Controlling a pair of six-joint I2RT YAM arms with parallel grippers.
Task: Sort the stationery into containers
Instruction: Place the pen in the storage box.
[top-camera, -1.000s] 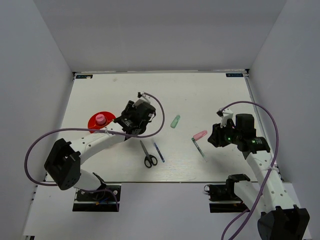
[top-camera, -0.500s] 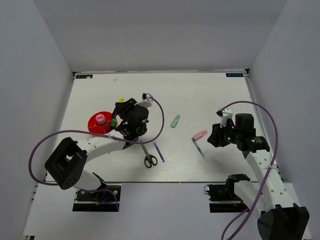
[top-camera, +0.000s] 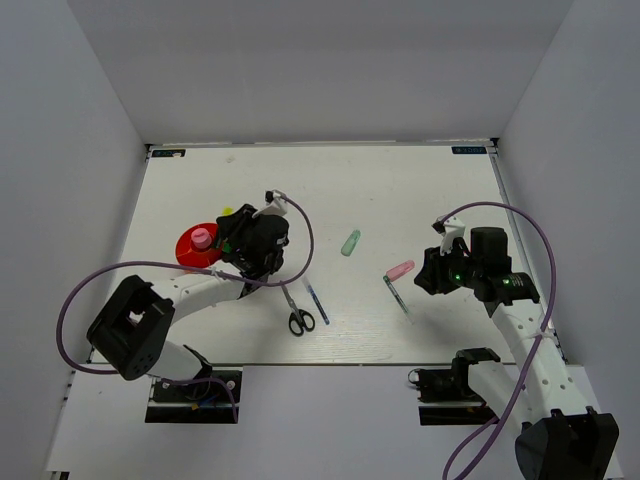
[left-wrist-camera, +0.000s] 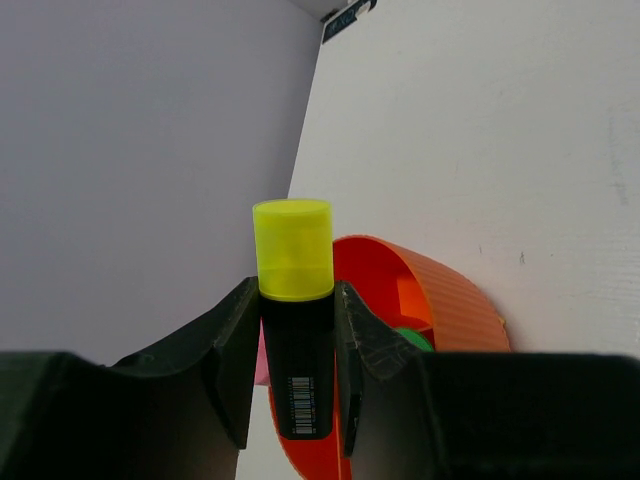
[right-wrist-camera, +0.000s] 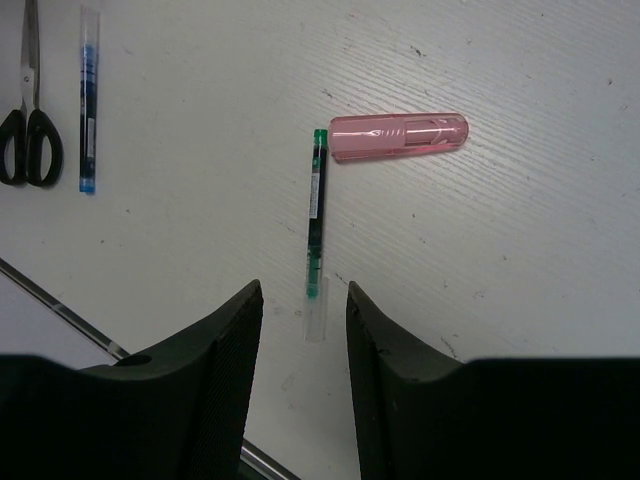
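My left gripper (left-wrist-camera: 293, 300) is shut on a black marker (left-wrist-camera: 297, 365) with a yellow cap (left-wrist-camera: 292, 250), held just beside the rim of the red-orange cup (left-wrist-camera: 445, 290). A green cap (left-wrist-camera: 410, 340) shows inside the cup. From above, the left gripper (top-camera: 238, 236) is at the right side of the cup (top-camera: 188, 243), which holds a pink highlighter (top-camera: 201, 238). My right gripper (right-wrist-camera: 303, 300) stands open above the table, near the end of the clear pen (right-wrist-camera: 316, 215). A second pink highlighter (right-wrist-camera: 398, 137) lies just beyond the pen.
Black-handled scissors (top-camera: 296, 310) and a slim blue pen (top-camera: 317, 303) lie side by side near the table's front edge. A pale green highlighter (top-camera: 350, 243) lies mid-table. White walls close in the table (top-camera: 400, 190) on three sides.
My left arm has swung left with the yellow-capped marker, bringing it up to the cup. The right arm has not moved.
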